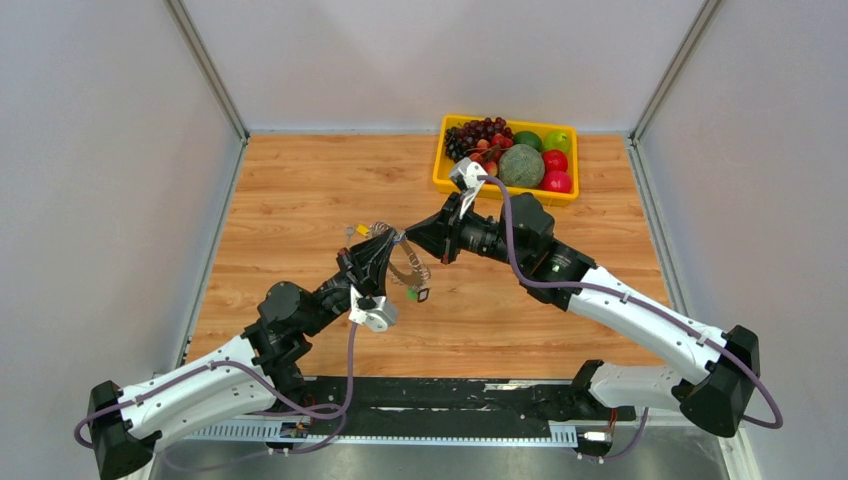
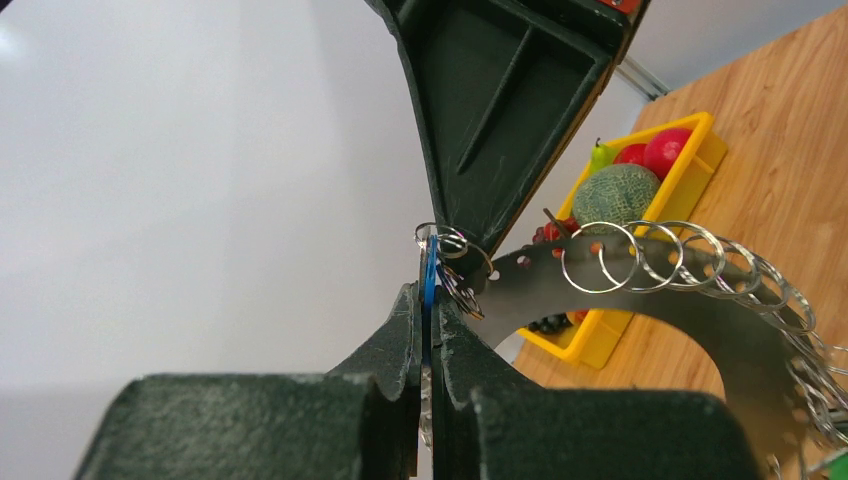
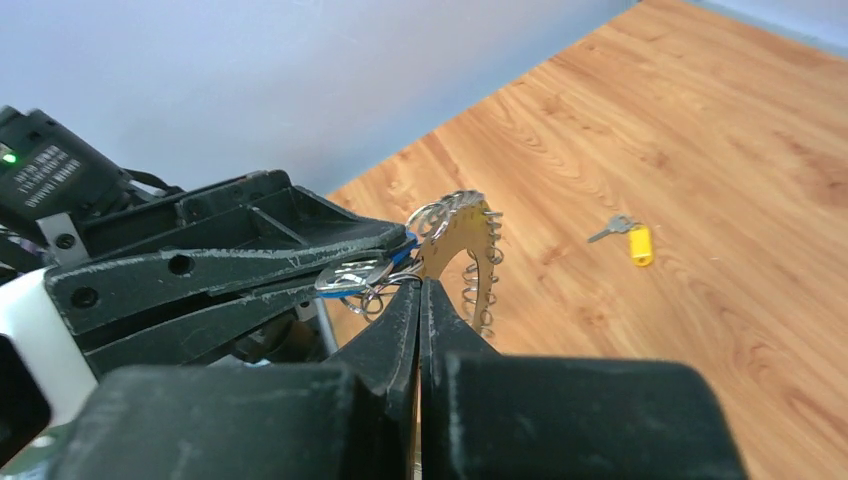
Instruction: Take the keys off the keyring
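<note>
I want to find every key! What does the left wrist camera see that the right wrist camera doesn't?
Only the left wrist view shows a yellow tray of fruit. Only the right wrist view shows a yellow key lying loose on the table. Both show the keyring, with the left tool shut on a blue key and the right tool shut on the keyring's edge.

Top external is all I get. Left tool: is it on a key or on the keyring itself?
Observer: The left wrist view shows the left tool shut on a blue-headed key, seen edge-on.
Operator: And the right?
Observer: The right tool is shut and appears to pinch the keyring at its rim, right beside that key.
Operator: Any keys off?
Observer: A yellow-headed key lies loose on the table, apart from the ring.
</note>
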`<state>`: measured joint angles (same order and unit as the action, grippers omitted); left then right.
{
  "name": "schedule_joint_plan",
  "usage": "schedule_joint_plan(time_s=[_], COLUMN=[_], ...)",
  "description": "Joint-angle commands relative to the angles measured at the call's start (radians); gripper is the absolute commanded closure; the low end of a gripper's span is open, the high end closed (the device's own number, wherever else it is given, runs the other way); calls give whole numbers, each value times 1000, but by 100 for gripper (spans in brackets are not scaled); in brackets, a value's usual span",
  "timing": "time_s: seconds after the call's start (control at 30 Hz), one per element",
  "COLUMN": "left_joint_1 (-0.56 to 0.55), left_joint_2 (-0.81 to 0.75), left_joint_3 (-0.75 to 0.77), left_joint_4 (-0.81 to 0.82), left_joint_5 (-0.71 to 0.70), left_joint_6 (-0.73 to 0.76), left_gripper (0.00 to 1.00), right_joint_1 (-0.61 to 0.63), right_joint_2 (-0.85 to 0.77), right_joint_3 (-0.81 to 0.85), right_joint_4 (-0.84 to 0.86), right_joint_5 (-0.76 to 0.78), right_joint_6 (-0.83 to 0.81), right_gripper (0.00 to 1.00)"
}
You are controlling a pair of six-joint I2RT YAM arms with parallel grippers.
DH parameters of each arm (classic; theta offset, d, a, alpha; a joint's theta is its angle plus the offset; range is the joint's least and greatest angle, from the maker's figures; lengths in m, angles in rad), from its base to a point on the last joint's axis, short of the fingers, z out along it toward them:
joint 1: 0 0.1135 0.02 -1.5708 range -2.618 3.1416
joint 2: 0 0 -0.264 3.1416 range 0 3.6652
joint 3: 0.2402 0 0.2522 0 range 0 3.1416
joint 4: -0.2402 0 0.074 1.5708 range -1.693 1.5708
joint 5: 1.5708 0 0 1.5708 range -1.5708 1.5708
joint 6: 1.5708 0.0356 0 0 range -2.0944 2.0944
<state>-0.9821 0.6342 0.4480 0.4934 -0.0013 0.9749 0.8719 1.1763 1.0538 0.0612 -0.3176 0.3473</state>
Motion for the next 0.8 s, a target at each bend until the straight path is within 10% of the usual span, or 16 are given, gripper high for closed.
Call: schedule_joint_plan(time_s=[0.0, 0.77], left_joint_1=[-3, -3], left_joint_2=[5, -27], left_joint_3=[28, 37], left_joint_4=[25, 44], left_joint_5=[-38, -76], left_joint_6=[-10, -69], left_gripper=[100, 100], right_joint_1=[89, 128], right_joint_2=[-29, -75], right_joint_3=[64, 8], right_joint_4=[31, 57], right_joint_5=[187, 271], right_joint_6=[-133, -248], right_gripper=[100, 97])
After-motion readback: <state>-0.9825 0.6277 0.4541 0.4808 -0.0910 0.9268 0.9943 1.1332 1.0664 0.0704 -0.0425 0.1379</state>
